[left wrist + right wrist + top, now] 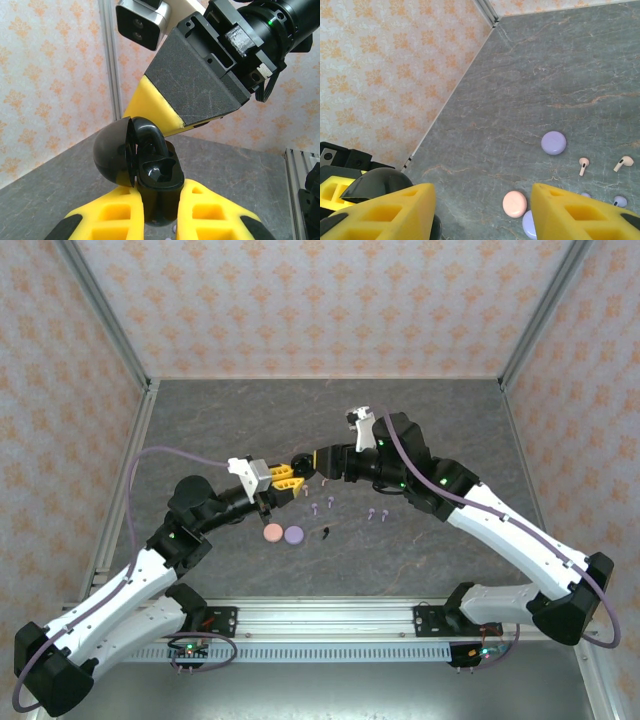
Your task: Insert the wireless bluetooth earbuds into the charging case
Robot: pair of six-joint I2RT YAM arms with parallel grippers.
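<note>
Two grippers of mine meet over the table [430, 420]. My left gripper [160, 220] is clamped on the black charging case [159, 175], whose domed lid [111, 155] is swung open. My right gripper [480, 210] faces it with fingers apart and nothing between them. The earbuds [372, 512] lie loose on the table just to the near side of both grippers, beside a pink disc [271, 533] and a purple disc [294, 535]. They are tiny and stemmed: several purple, some pale pink, one black
</note>
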